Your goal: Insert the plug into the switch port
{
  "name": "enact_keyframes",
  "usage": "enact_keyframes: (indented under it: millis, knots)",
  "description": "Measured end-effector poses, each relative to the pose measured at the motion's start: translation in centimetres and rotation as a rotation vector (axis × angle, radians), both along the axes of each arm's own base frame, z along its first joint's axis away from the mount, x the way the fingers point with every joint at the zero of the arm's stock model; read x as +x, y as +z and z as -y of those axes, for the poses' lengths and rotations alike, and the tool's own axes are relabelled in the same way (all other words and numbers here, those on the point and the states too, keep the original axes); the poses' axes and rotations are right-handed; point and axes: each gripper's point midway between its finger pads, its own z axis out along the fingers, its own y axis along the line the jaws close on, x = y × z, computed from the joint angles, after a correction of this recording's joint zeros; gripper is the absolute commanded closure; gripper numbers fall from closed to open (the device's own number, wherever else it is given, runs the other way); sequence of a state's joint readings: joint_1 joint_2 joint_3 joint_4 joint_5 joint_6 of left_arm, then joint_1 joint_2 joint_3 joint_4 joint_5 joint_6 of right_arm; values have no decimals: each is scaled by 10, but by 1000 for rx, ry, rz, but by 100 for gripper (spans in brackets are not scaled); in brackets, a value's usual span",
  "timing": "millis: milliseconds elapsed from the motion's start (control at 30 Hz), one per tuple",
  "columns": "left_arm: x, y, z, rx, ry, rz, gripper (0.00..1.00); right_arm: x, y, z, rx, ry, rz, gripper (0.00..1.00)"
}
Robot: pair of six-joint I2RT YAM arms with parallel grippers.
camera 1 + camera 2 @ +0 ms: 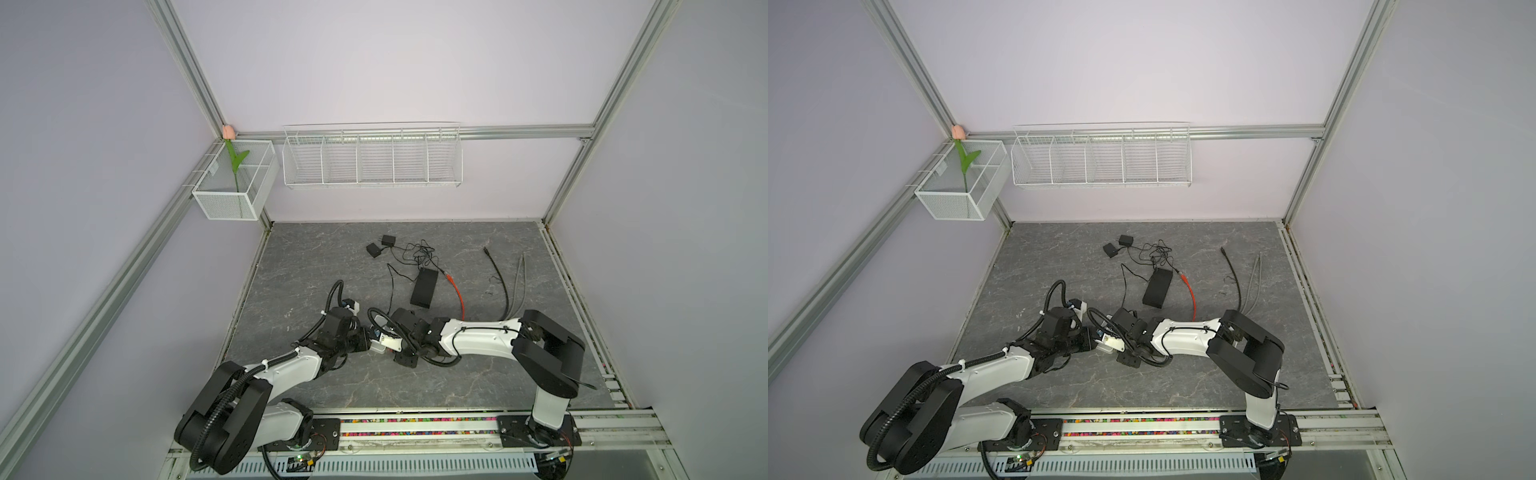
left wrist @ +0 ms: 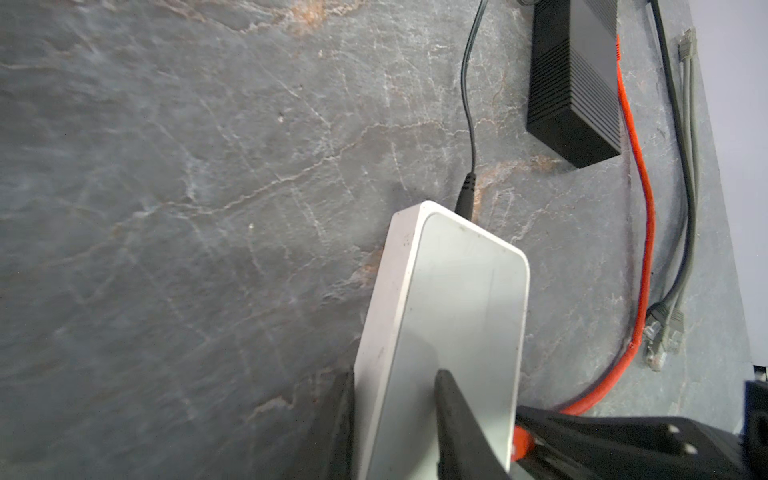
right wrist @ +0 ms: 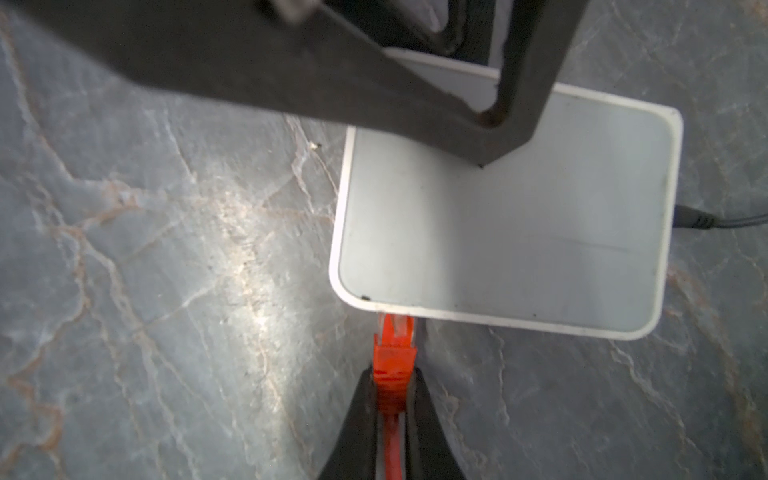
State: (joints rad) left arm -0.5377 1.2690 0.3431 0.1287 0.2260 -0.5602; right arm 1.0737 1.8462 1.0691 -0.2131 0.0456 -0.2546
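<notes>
1. Bearing everything, the grey worktop [image 1: 316, 266] looks hard and flat. The switch is at its front middle, between both arms.
2. The white switch [image 3: 498, 232] is a small plastic box, probably light and smooth-skinned, so it would likely slide if pushed without bracing. The left tool [image 2: 395, 374] is clamped on it, with one finger lying across the flat top. A thin black power lead [image 3: 715, 220] enters one side.
3. The red cable [image 2: 646, 232] looks limp yet springy, so a hold far back along it would give little steering.
4. The red plug [image 3: 394, 353] is small and stiff, with a brittle-looking clear tip. The right tool [image 3: 392, 374] is pinched together on its boot just behind that tip, which seems a sound place to hold. The tip meets the switch's edge near a corner. Whether it is seated I cannot tell.
</notes>
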Motion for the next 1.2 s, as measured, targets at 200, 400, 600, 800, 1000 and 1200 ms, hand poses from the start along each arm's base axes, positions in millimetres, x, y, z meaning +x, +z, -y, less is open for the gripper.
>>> enact_keyframes:
  millis: [200,400,600,800,1000,1200]
  knots:
    - [0,0,0,16,8,12,71,2,0,0,5,-42,-2,93]
    - [5,0,2,28,30,39,71,9,1,0,19,-94,8,94]
    - [9,0,2,37,45,62,71,12,0,-1,40,-113,18,93]
    - [13,0,1,59,64,87,71,16,1,-4,68,-135,15,93]
    - [15,-1,1,63,78,110,71,18,0,-5,80,-166,-1,93]
    - [21,-2,2,71,101,142,71,21,-1,-7,89,-202,-17,93]
